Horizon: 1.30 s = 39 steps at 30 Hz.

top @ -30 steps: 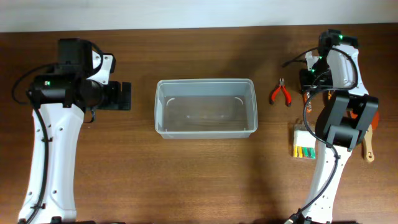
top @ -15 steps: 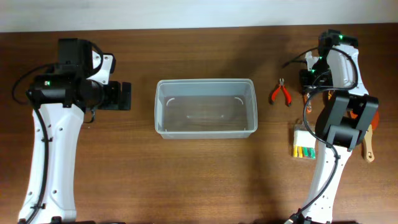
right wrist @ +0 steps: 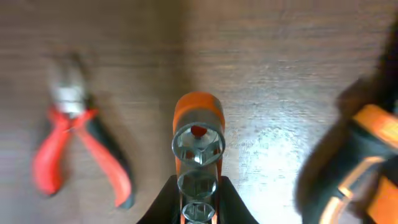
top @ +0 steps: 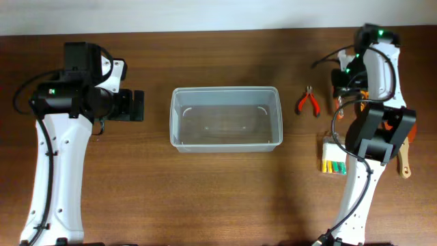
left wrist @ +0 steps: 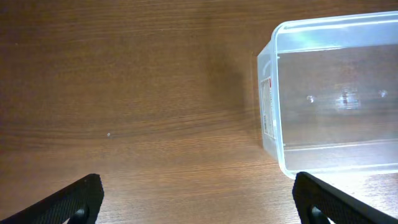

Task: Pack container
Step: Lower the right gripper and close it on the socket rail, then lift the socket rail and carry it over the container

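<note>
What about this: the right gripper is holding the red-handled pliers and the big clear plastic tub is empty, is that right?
Not quite. The right gripper is shut on the orange tool with round metal sockets; the right wrist view shows the red-handled pliers lying free beside it. The large clear plastic tub is indeed empty.

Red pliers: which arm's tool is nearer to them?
Right. The right tool, gripping an orange socket wrench, is just beside the pliers; the left tool is beyond the container.

Even, bright overhead light; glare patch on the table [right wrist: 273, 137]; right-wrist view soft, perhaps motion-blurred, around the pliers [right wrist: 81, 149]
</note>
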{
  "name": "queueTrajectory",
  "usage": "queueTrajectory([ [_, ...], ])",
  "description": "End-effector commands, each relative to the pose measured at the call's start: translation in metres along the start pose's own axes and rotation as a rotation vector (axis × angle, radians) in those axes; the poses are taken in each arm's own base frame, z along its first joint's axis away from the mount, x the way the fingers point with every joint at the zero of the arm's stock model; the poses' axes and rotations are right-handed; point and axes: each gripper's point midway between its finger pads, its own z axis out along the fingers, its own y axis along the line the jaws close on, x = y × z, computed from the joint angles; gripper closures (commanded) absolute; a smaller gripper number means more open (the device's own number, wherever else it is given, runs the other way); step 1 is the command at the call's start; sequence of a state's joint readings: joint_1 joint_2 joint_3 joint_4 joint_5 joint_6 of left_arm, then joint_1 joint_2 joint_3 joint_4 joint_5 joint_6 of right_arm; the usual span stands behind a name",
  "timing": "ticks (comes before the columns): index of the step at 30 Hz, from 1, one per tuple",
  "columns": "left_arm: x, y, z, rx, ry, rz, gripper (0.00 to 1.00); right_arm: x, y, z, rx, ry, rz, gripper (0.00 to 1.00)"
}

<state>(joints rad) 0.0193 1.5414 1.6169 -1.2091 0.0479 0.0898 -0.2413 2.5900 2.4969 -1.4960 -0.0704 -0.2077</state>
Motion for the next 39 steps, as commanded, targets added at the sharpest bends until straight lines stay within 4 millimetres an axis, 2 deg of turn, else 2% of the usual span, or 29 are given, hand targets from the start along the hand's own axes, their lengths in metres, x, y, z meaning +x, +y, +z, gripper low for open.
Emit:
queueTrajectory([
  [1,-0.005,0.002,-0.004,-0.006,-0.016,0.000,0.01,-0.021,0.021,-0.038,-0.032,-0.115,-0.029,0.87],
  [4,-0.005,0.002,-0.004,-0.006,-0.016,0.000,0.01,-0.029,0.038,-0.069,-0.022,-0.180,-0.066,0.88],
  [7,-0.005,0.002,-0.004,-0.006,-0.016,0.000,0.01,-0.032,0.065,-0.100,-0.015,-0.248,-0.122,0.88],
  [10,-0.005,0.002,-0.004,-0.006,-0.016,0.000,0.01,-0.034,0.104,-0.132,-0.021,-0.331,-0.198,0.88],
  [13,-0.005,0.002,-0.004,-0.006,-0.016,0.000,0.01,-0.032,0.142,-0.154,-0.026,-0.393,-0.275,0.88],
  [17,-0.005,0.002,-0.004,-0.006,-0.016,0.000,0.01,-0.021,0.196,-0.172,-0.043,-0.432,-0.386,0.88],
  [24,-0.005,0.002,-0.004,-0.006,-0.016,0.000,0.01,0.012,0.289,-0.187,-0.087,-0.461,-0.575,0.88],
  [28,-0.005,0.002,-0.004,-0.006,-0.016,0.000,0.01,0.034,0.331,-0.197,-0.114,-0.479,-0.665,0.88],
  [31,-0.005,0.002,-0.004,-0.006,-0.016,0.000,0.01,0.051,0.356,-0.204,-0.130,-0.490,-0.728,0.87],
  [34,-0.005,0.002,-0.004,-0.006,-0.016,0.000,0.01,0.064,0.374,-0.200,-0.130,-0.474,-0.792,0.87],
  [36,-0.005,0.002,-0.004,-0.007,-0.016,0.000,0.01,0.073,0.383,-0.182,-0.110,-0.412,-0.820,0.87],
  [39,-0.005,0.002,-0.004,-0.006,-0.017,0.000,0.01,0.078,0.384,-0.164,-0.093,-0.349,-0.829,0.87],
])
